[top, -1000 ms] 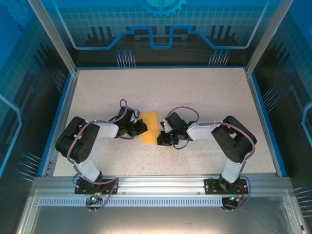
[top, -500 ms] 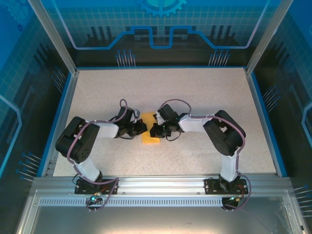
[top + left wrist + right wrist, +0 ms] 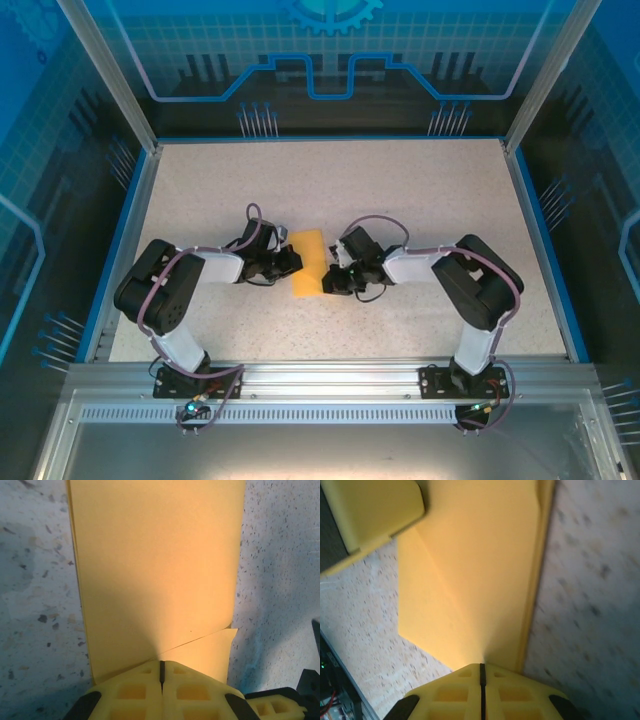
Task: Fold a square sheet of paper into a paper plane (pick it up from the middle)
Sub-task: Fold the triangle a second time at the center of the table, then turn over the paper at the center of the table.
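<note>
Nearest the camera, a metal rail (image 3: 330, 378) runs across in front of the paper (image 3: 309, 262), and both arm bases are bolted to it, one on each side. From there the two arms bend inward over the speckled table (image 3: 420, 190) and meet at the paper, which lies flat near the table's middle as a folded orange-yellow rectangle with its long side running away from the rail.

The left gripper (image 3: 293, 260) sits at the paper's left edge, about halfway along it. In its wrist camera its yellow fingertips (image 3: 145, 680) are pressed together with only a thin dark seam between them, so the left gripper (image 3: 161, 672) is closed. The tips rest at the paper's (image 3: 155, 570) near edge, and a slanting crease runs from them towards the paper's right side. Whether any paper is pinched in the seam cannot be told.

The right gripper (image 3: 328, 284) is at the paper's right edge, close to the corner nearer the rail. From the right wrist, the right gripper (image 3: 481, 677) is closed too, tip against tip, at the edge of the paper (image 3: 480, 570), where a thin layered fold runs along one long side. A yellow finger (image 3: 370, 515) of the left gripper lies on the paper's far side.

Beyond the paper, the table is bare up to its blue rim (image 3: 330, 139).
</note>
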